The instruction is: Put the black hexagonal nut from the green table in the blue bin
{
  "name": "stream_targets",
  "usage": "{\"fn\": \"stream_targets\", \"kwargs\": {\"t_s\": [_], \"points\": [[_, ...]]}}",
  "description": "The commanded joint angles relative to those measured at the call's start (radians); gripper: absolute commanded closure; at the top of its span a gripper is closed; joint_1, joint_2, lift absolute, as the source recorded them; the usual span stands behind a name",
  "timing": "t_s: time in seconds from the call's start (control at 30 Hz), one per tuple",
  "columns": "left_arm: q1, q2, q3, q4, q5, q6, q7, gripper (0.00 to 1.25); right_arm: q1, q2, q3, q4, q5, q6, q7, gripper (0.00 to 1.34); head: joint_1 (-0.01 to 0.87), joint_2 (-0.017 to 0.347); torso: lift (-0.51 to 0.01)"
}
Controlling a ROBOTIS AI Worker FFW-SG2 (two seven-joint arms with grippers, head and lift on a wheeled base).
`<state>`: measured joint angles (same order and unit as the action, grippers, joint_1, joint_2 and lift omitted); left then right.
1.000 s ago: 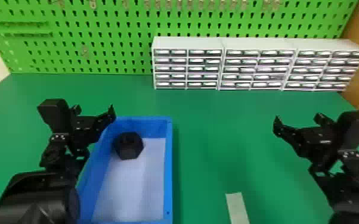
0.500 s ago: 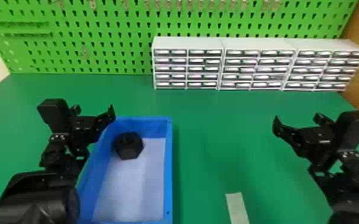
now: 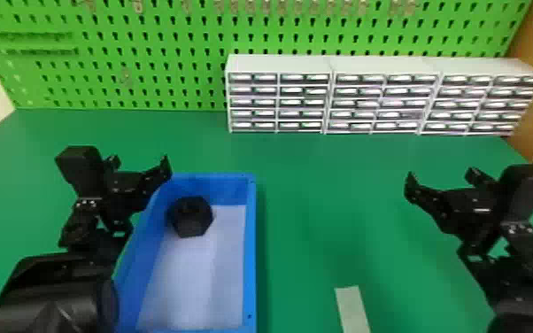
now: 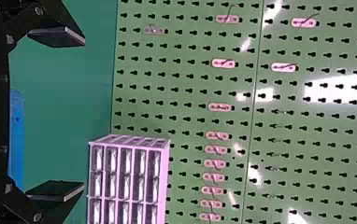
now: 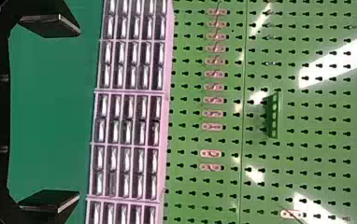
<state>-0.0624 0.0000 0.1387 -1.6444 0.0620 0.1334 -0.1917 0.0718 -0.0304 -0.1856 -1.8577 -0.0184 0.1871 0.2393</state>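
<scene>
Both my jaws are gaping wide, empty. Beside my left jaws, the black hexagonal nut [image 3: 191, 217] is lying in the blue bin [image 3: 251, 248]; I'm judging placing done, only clearance remaining.

The bin [image 3: 251, 248] is sitting on the table [image 3: 318, 177], toward the left. The nut [image 3: 191, 217] is lying inside it, near the far left corner. A strip [image 3: 352, 305] is lying up front, to the right of the bin. Three sets of little drawers [image 3: 279, 64] are standing in a row at the back, from the middle to the right. Behind them, a board with holes [image 3: 146, 84] is standing along the table's back edge, and hooks [image 3: 249, 6] are hanging on it.
</scene>
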Motion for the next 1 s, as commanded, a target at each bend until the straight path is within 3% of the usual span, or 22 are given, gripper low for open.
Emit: {"fn": "stream_targets", "kwargs": {"t_s": [0.0,0.97], "points": [[0.0,-0.003,-0.001,0.0,-0.001,0.0,0.0,0.19,0.0,0.0,0.0,0.0,0.0,0.0,0.0,0.08,0.686,0.051,-0.097],[0.001,-0.003,-0.001,0.0,0.001,0.0,0.0,0.19,-0.001,-0.002,0.005,0.0,0.0,0.005,0.0,0.08,0.686,0.051,-0.097]]}}
